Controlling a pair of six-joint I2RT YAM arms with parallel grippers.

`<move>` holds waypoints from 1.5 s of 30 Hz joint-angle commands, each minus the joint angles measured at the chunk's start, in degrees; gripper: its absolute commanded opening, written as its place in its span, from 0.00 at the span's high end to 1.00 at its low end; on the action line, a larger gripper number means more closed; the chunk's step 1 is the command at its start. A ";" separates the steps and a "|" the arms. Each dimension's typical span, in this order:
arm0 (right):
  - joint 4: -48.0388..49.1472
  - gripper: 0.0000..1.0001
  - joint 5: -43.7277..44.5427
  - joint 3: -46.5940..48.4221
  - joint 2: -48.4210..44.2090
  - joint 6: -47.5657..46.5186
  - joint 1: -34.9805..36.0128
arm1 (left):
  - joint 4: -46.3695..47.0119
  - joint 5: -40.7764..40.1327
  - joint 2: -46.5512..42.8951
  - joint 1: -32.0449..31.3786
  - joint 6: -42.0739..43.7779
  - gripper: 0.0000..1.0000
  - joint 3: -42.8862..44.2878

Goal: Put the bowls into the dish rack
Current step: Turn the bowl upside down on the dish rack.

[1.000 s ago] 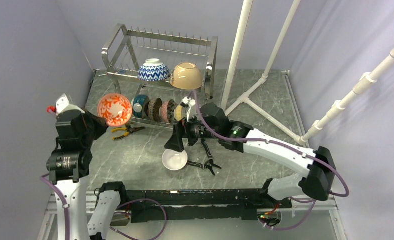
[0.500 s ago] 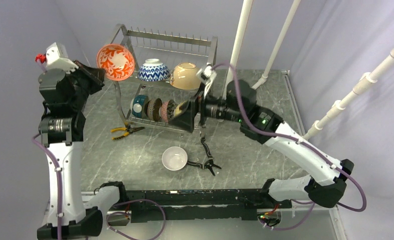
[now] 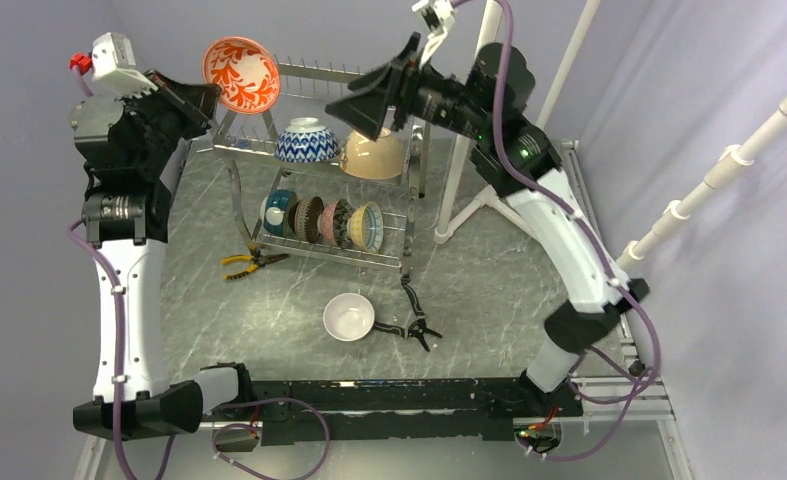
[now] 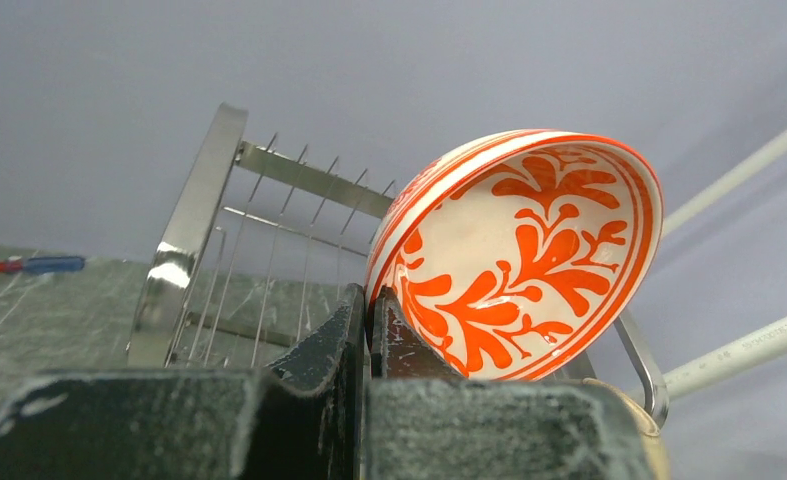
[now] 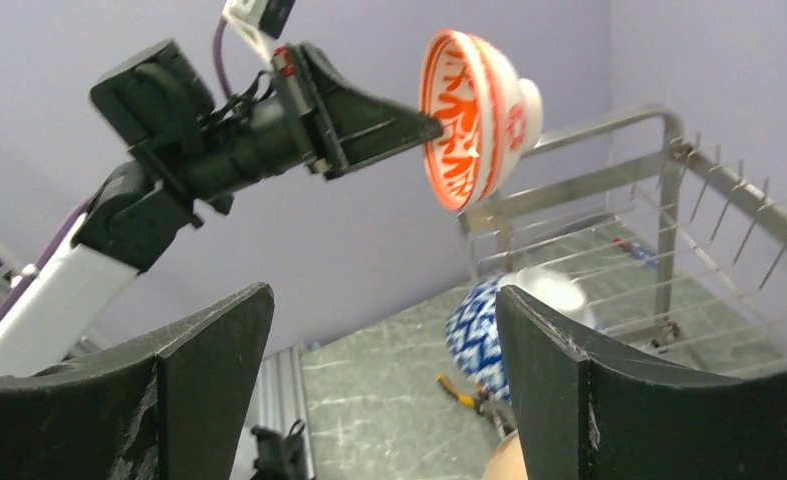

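My left gripper point(image 3: 206, 95) is shut on the rim of a red-patterned bowl point(image 3: 241, 74), holding it tilted above the top left corner of the dish rack point(image 3: 314, 72). In the left wrist view the jaws point(image 4: 371, 295) pinch the rim of this bowl point(image 4: 529, 250). The upper tier holds a blue-white zigzag bowl point(image 3: 306, 141) and a tan bowl point(image 3: 373, 155). Several patterned bowls point(image 3: 324, 220) stand in a row on the lower tier. A white bowl point(image 3: 349, 317) sits on the table. My right gripper point(image 3: 369, 97) hangs open and empty above the rack's right side, facing the red bowl point(image 5: 469, 110).
Yellow-handled pliers point(image 3: 254, 262) lie left of the rack's foot. A black clamp tool point(image 3: 414, 325) lies beside the white bowl. White pipes point(image 3: 474, 110) rise just right of the rack, close behind my right arm. Purple walls close in on both sides.
My left arm lifted the red bowl from low beside the rack to above its top left corner. My right gripper rose from the lower tier to above the upper tier.
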 commanded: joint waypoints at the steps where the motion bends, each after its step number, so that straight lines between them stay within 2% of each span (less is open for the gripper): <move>1: -1.14 0.16 -3.47 12.24 10.88 2.66 -2.89 | 10.11 5.61 2.29 0.06 -1.54 0.97 3.21; 4: -0.14 0.16 -4.21 17.71 17.20 4.48 -3.96 | 11.82 7.17 3.42 0.10 -0.68 0.97 2.23; 13: 12.69 0.18 -10.26 21.84 27.07 13.96 -5.33 | 19.70 10.95 4.04 0.07 4.69 0.97 -2.97; 18: 17.40 0.19 -12.08 21.40 29.39 16.74 -5.32 | 23.99 7.07 3.67 0.11 11.92 0.97 -6.95; 30: 21.42 0.18 -11.83 17.31 28.20 14.65 -5.33 | 27.25 0.71 6.86 0.06 26.35 0.97 -7.33; 39: 19.05 0.18 -10.92 15.85 26.77 12.29 -5.29 | 32.18 4.24 5.82 -1.22 43.30 0.97 -11.39; 45: 19.51 0.21 -10.93 8.60 22.47 11.32 -5.32 | 31.48 0.59 3.82 -6.00 56.01 0.97 -14.89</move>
